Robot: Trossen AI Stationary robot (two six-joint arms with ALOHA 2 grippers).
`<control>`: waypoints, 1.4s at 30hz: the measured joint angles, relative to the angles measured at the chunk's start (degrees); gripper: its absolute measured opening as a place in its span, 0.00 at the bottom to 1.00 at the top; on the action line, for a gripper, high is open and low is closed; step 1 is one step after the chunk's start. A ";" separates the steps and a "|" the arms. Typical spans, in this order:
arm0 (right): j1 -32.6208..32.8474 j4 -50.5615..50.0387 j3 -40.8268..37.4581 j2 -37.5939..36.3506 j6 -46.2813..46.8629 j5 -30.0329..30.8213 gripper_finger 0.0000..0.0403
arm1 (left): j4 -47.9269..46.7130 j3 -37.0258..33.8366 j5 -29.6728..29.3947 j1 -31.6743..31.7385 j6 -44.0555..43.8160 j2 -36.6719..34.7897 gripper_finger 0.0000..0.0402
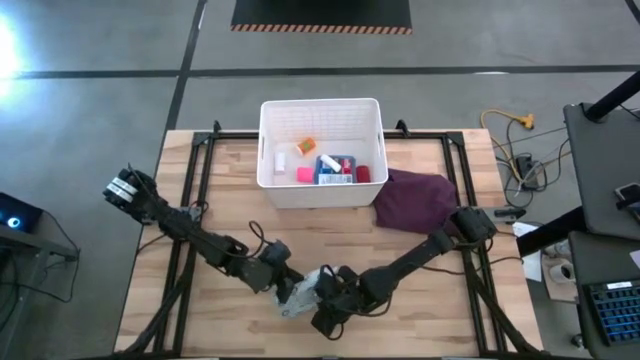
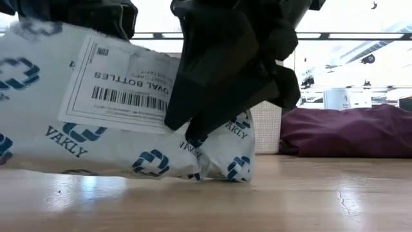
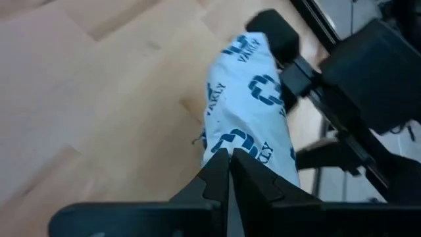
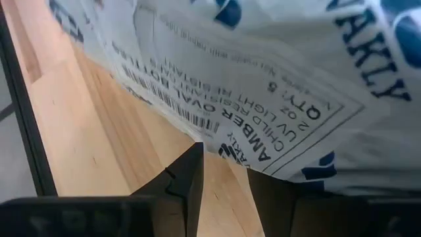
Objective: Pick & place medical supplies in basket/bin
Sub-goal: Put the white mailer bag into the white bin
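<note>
Pinching one end of the white packet (image 1: 297, 293) between closed fingers, the left gripper (image 3: 229, 160) could tear or lose the thin plastic if the two arms pull apart. On its other side the right gripper (image 1: 326, 300) touches the packet, though I cannot tell whether it is clamped. Soft, crumpled, printed with blue crosses and a barcode label, the packet sits at the table's (image 1: 420, 310) near edge, well apart from the bin (image 1: 320, 195).

— What sort of place is this?
— A robotics lab or workshop: a wooden bench (image 1: 150, 300) on a bare concrete floor (image 1: 100, 50), hazard-striped mat (image 1: 320, 14), loose cables (image 1: 515, 150), and a keyboard (image 1: 612, 305) alongside.
</note>
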 joint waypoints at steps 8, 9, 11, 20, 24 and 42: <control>0.16 -3.31 -0.04 -2.33 -2.13 0.95 0.27 | -0.28 0.12 0.47 -0.47 0.49 0.02 0.01; 0.25 -3.92 -0.04 -2.90 -2.55 1.08 0.27 | -0.32 0.08 0.47 -0.47 0.51 0.02 0.01; 0.28 -5.32 -0.04 -4.59 -3.69 1.23 0.27 | -0.73 0.01 0.49 -0.47 0.92 0.07 0.01; -1.58 -8.01 0.26 -9.30 -4.67 8.68 0.32 | 2.40 -0.06 1.92 -0.58 2.75 0.51 0.01; -1.81 -7.67 0.38 -9.55 -5.11 6.67 0.36 | 3.20 -0.01 1.03 -0.48 2.93 0.55 0.01; -1.75 -7.35 0.40 -9.26 -9.77 5.66 0.43 | 2.73 -0.30 -0.58 -0.42 3.04 0.78 0.01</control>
